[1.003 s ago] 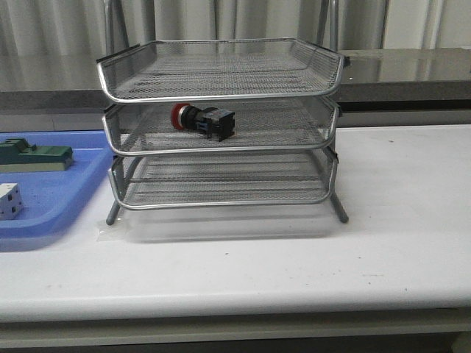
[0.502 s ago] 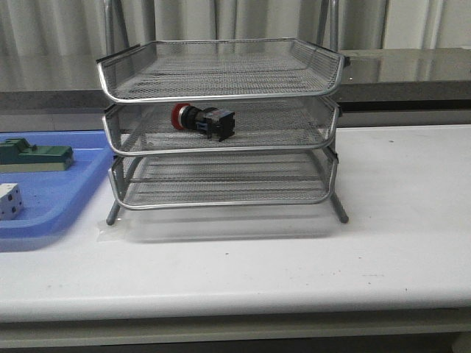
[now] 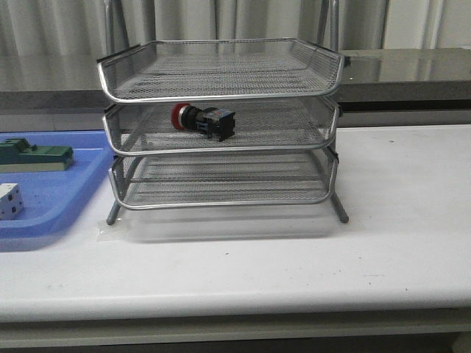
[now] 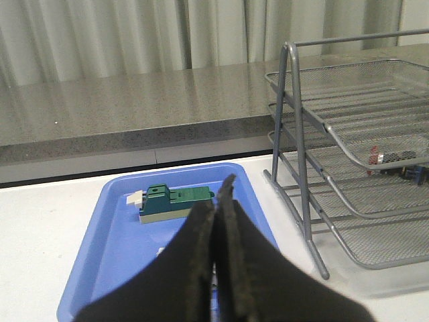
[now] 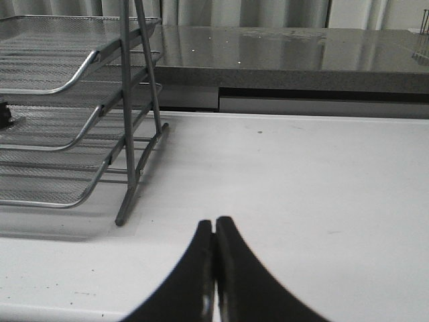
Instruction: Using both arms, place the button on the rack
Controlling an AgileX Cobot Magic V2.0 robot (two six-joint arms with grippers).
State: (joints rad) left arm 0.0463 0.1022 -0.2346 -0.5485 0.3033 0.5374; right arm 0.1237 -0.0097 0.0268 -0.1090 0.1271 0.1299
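The red-headed button (image 3: 202, 120) lies on its side on the middle tier of the silver wire-mesh rack (image 3: 221, 88), towards its left half. A bit of it shows in the left wrist view (image 4: 392, 163), and its black end shows in the right wrist view (image 5: 4, 114). Neither arm shows in the front view. My left gripper (image 4: 216, 201) is shut and empty, held in front of the blue tray, left of the rack (image 4: 348, 114). My right gripper (image 5: 214, 225) is shut and empty, facing bare table to the right of the rack (image 5: 80, 67).
A blue plastic tray (image 3: 66, 195) sits left of the rack and holds a green block (image 3: 33, 157) and a white cube (image 3: 9, 201). The green block also shows in the left wrist view (image 4: 175, 201). A grey counter (image 3: 405, 73) runs behind the white table.
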